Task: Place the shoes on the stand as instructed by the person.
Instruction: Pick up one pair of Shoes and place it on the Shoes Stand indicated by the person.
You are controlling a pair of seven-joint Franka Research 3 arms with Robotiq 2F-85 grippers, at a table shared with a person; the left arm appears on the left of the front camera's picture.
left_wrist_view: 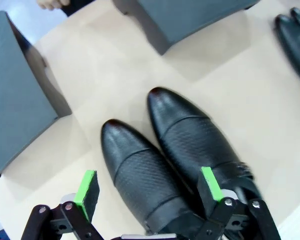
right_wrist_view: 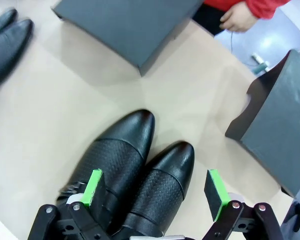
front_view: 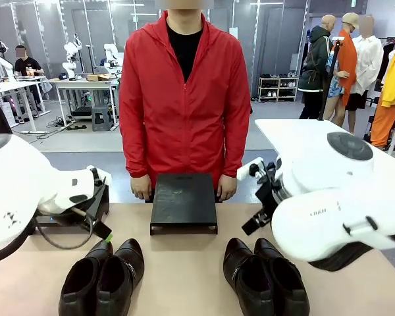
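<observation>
Green-padded jaws wide apart over black shoes [left_wrist_view: 140, 180]

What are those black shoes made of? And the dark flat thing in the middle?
The shoes look like black leather. The toes are smooth and a bit shiny, and the middle has a fine dotted texture. They might be imitation leather; looks alone can't tell. The stand seems to be dark grey metal or plastic with a dull matte finish. Its top is flat and shows no wood grain.
</observation>
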